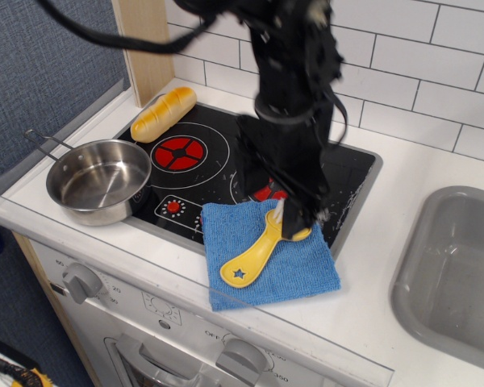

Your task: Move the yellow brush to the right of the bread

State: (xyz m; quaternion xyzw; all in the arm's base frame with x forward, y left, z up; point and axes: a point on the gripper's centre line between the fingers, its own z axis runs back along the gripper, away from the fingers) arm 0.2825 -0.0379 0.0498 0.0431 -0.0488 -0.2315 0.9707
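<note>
The yellow brush (250,260) lies on a blue cloth (294,270) at the front of the hob, its star-marked handle pointing front-left. Its white bristle head is mostly hidden under my gripper (294,216). The black gripper has come to just above the brush head, and its jaws look apart. The brush still rests on the cloth. The bread (163,113), a golden toy baguette, lies at the back left corner of the hob, far from the gripper.
A steel pan (99,179) with a handle sits at the front left of the black hob (214,161). A wooden post (145,44) stands behind the bread. A grey sink (456,274) is at the right. A tiled wall is behind.
</note>
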